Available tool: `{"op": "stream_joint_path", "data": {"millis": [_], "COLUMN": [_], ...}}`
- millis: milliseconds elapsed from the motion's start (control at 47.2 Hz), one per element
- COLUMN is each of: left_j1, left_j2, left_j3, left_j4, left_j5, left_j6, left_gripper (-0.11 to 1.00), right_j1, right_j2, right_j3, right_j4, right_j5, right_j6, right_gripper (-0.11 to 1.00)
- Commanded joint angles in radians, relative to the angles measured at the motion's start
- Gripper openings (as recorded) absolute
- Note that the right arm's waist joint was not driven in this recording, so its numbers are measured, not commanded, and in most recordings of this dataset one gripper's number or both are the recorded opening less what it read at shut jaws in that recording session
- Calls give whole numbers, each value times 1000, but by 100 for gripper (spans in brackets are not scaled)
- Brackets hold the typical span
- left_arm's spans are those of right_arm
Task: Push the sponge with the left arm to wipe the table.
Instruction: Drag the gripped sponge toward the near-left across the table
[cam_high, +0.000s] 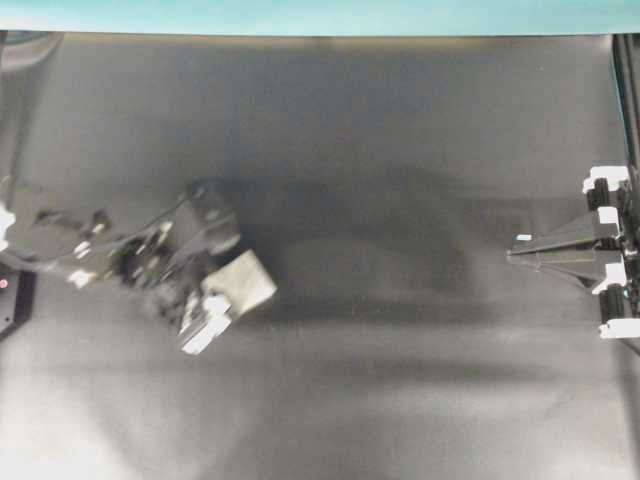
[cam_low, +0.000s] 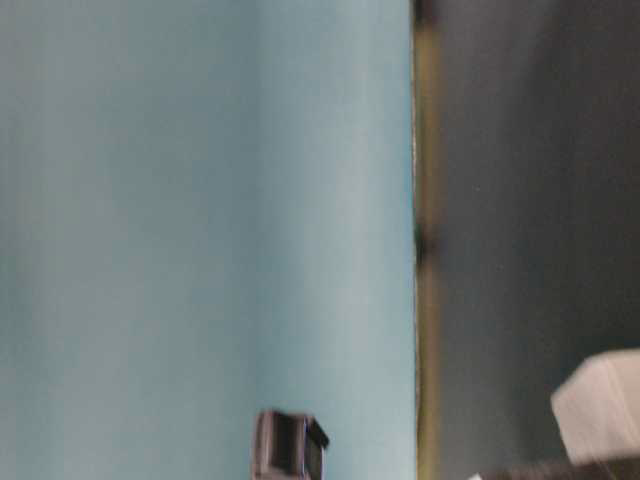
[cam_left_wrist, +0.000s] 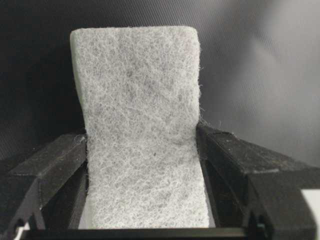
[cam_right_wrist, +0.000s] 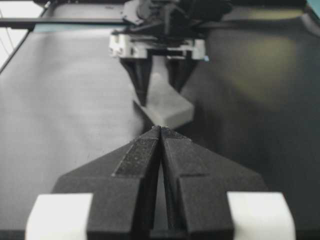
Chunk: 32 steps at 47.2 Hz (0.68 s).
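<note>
The white sponge (cam_high: 247, 281) lies flat on the black table (cam_high: 400, 150), left of the middle. My left gripper (cam_high: 232, 293) is shut on the sponge. In the left wrist view the black fingers (cam_left_wrist: 227, 150) press into both sides of the fibrous sponge (cam_left_wrist: 140, 115), which sticks out forward of my left gripper (cam_left_wrist: 143, 150). My right gripper (cam_high: 513, 254) is shut and empty at the right edge, pointing at the sponge. In the right wrist view the sponge (cam_right_wrist: 167, 106) sits under the left gripper (cam_right_wrist: 159, 82), beyond my right gripper (cam_right_wrist: 160, 128).
A teal strip (cam_high: 320, 15) runs along the table's far edge. In the table-level view a teal wall (cam_low: 200, 200) fills the left, the sponge's corner (cam_low: 602, 412) shows at lower right, and a small dark object (cam_low: 288, 445) sits low.
</note>
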Motion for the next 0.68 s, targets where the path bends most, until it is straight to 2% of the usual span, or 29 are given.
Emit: {"op": "stream_joint_path", "data": {"millis": [0, 254, 656], "left_j1": [-51, -210, -499], "left_j2": [-31, -52, -72], "left_j3": [18, 48, 64], "left_j4": [3, 3, 3], "left_j5": [-11, -18, -17], "left_j6": [-21, -86, -255], "left_gripper": [68, 68, 68], "right_j1": [0, 0, 0], "right_j2": [6, 6, 5], "right_j3": [-6, -6, -5], "right_j4": [2, 2, 11], "right_j5": [-11, -12, -12], "right_j6": [5, 8, 9], "right_gripper": [0, 0, 0]}}
